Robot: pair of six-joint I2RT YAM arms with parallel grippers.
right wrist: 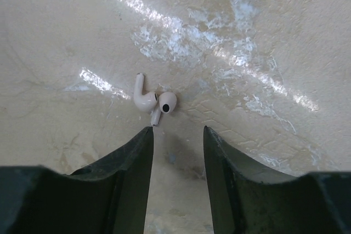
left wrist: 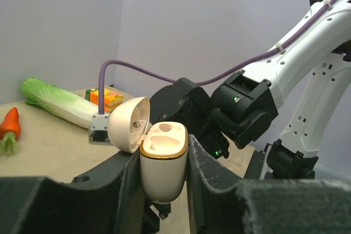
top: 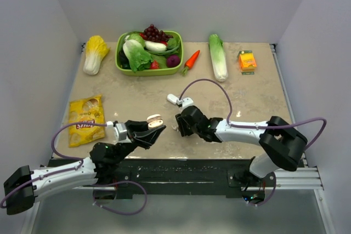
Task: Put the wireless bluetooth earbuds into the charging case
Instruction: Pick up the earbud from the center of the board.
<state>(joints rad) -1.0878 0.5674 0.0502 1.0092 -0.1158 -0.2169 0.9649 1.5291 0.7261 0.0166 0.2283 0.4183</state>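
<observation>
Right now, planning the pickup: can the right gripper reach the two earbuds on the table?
Probably yes. The right gripper has its jaws apart just short of the earbuds, which lie close together on the bare table with nothing between.

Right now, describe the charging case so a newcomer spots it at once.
On the beige table, go to the near edge, left of centre, where the left gripper sits. Clamped upright between its dark fingers is the charging case: a small glossy white pebble, lid hinged open, sockets empty. Its gold rim and larger size set it apart from the tiny earbuds on the tabletop.
</observation>
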